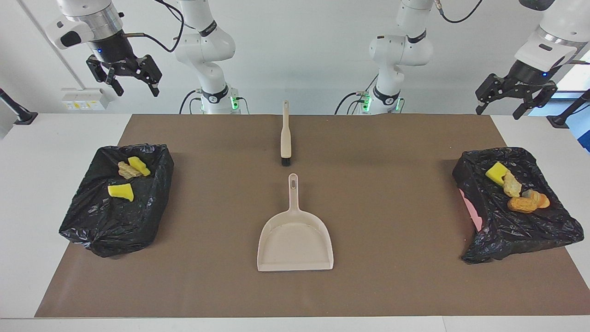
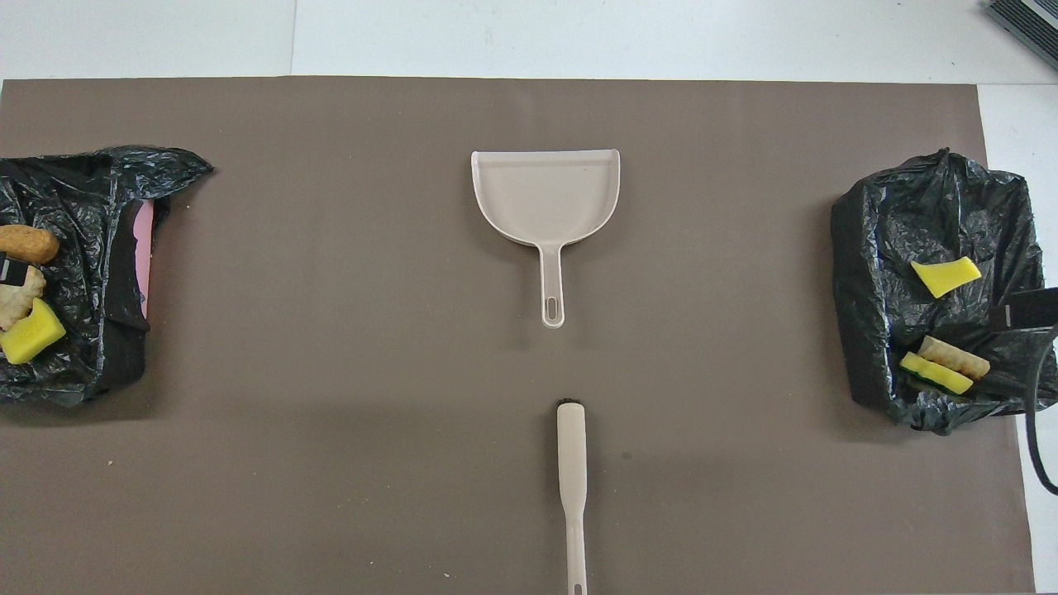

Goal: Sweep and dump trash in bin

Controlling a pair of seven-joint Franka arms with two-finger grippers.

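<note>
A brown mat (image 1: 392, 184) covers the middle of a white table (image 1: 27, 184) in front of a white wall. At its centre lie a beige dustpan (image 1: 295, 242), handle toward the robots, and nearer to them, in line with that handle, a beige brush (image 1: 285, 136) with its dark bristles toward the pan; the two are apart. At each end of the table sits a bin lined with a black bag. The trash lies in these: yellow sponge pieces and a tan chunk (image 1: 127, 171) in the bin at the right arm's end (image 1: 115, 221), and a yellow sponge (image 1: 496, 172), a tan chunk and orange-brown lumps (image 1: 528, 203) in the bin at the left arm's end (image 1: 511, 230). The right gripper (image 1: 131, 85) hangs high in the air above the table's edge at the right arm's end, its fingers apart and empty. The left gripper (image 1: 507, 101) hangs high over the table's corner at its own end, also spread and empty.
</note>
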